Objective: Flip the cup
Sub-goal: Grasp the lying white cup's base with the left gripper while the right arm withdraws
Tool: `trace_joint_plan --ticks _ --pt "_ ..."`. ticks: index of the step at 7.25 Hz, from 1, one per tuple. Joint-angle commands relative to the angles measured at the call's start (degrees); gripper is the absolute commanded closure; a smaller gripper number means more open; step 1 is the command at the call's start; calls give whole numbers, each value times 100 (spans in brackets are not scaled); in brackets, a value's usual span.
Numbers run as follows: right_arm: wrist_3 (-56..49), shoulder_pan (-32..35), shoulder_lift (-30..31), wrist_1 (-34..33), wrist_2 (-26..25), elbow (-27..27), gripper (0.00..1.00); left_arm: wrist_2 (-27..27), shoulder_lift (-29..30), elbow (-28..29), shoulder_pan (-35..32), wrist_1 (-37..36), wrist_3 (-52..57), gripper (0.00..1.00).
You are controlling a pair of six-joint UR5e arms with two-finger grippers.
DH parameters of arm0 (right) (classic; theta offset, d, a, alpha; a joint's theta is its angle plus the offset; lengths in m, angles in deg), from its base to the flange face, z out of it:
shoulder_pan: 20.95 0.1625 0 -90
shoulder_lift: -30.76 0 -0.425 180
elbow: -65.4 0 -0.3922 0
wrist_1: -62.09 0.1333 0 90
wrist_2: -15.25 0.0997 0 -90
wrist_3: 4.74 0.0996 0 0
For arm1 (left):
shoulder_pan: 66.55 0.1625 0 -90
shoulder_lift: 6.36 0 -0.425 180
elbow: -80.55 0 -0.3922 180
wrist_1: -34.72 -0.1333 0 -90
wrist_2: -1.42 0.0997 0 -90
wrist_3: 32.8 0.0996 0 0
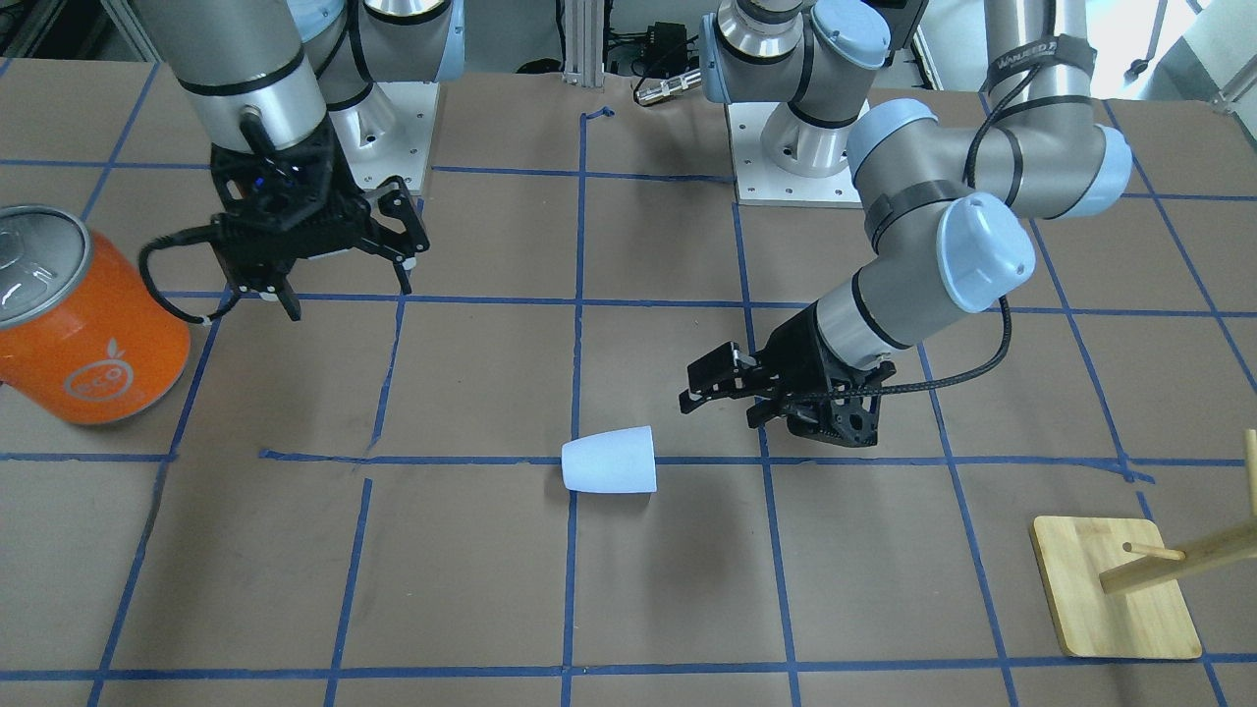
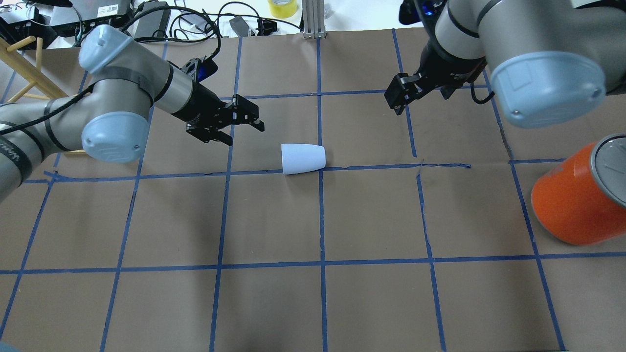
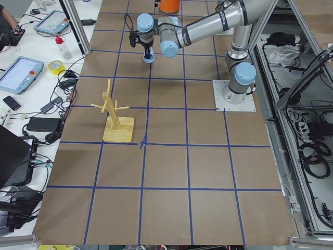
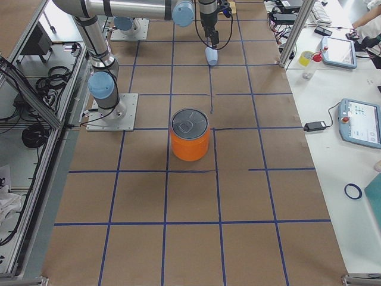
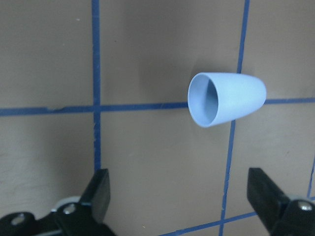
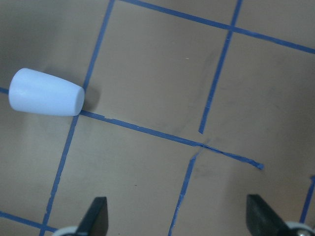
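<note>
The pale lavender-blue cup [image 1: 609, 459] lies on its side on the brown table, near the middle, over a blue tape line [image 2: 303, 159]. Its open mouth faces my left gripper, as the left wrist view shows [image 5: 226, 98]. My left gripper [image 1: 722, 405] is open and empty, well above the table, a short way from the cup's mouth [image 2: 244, 133]. My right gripper [image 1: 349, 295] is open and empty, farther away on the cup's other side. The right wrist view shows the cup's closed base end [image 6: 47, 93].
A big orange can [image 1: 88, 324] with a silver lid stands well in from the table's edges on my right side [image 2: 577, 195]. A wooden peg rack [image 1: 1110, 589] on a square base stands on my left side. Blue tape lines grid the table.
</note>
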Motion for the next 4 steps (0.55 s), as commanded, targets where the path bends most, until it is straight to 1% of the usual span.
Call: trace_joint_plan --ticks 1,2,3,4 --pt "346 -426 212 667 -117 -394 0 -189 542 -97 -194 -727 -273 0" --pt "355 -401 256 1490 -117 -919 0 -198 710 -88 -369 -843 -282 0" --pt "747 -366 204 1846 -12 -1203 0 -198 850 -79 -440 -931 -343 0" --pt "821 -340 178 1875 154 -1188 0 -259 1009 -71 -450 -1098 -352 0"
